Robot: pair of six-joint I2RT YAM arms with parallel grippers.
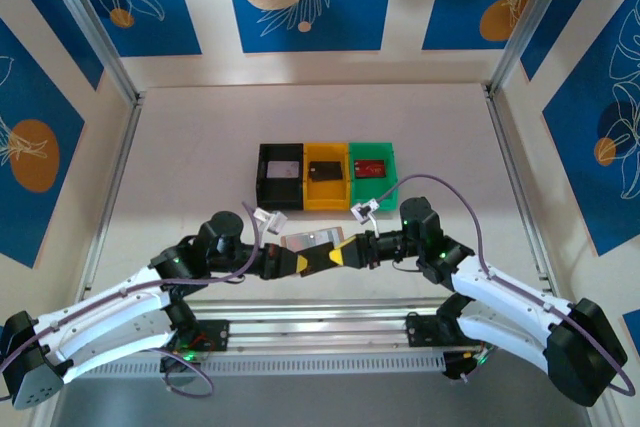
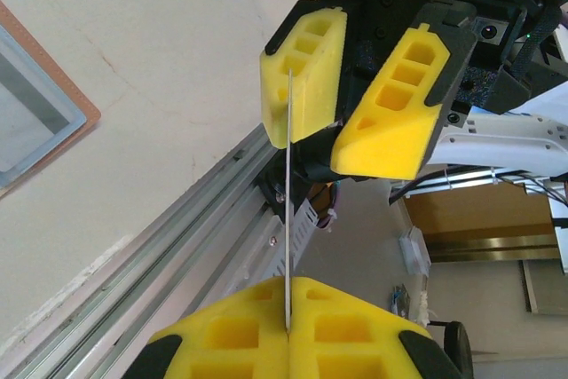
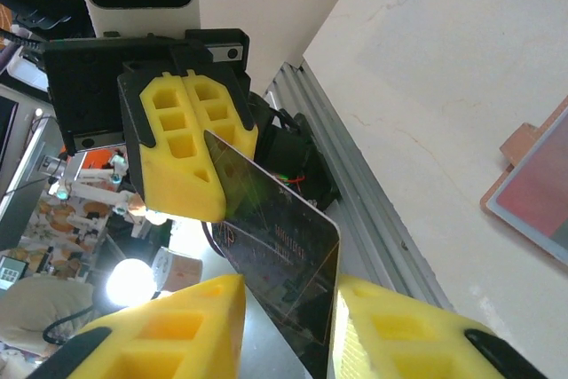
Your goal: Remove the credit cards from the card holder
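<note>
The dark card (image 3: pixel 280 259) is glossy plastic — mirror-like. The yellow fingers (image 3: pixel 182 144) look like matt plastic; the table (image 3: pixel 426 68) is pale, matt, faintly cracked — its rail (image 2: pixel 177 219) is brushed metal.

Bins (image 1: pixel 327 175) in row on table (image 1: pixel 200 147); card holder (image 1: pixel 312 241) just before them; left pincer (image 1: pixel 322 259), right pincer (image 1: pixel 343 253) facing before it, card (image 3: pixel 275 255) between.

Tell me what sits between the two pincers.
A thin dark glossy plastic card spans the gap: the left pincer is shut on one end, and the other end sits between the right pincer's open fingers. The right wrist view shows this.
</note>
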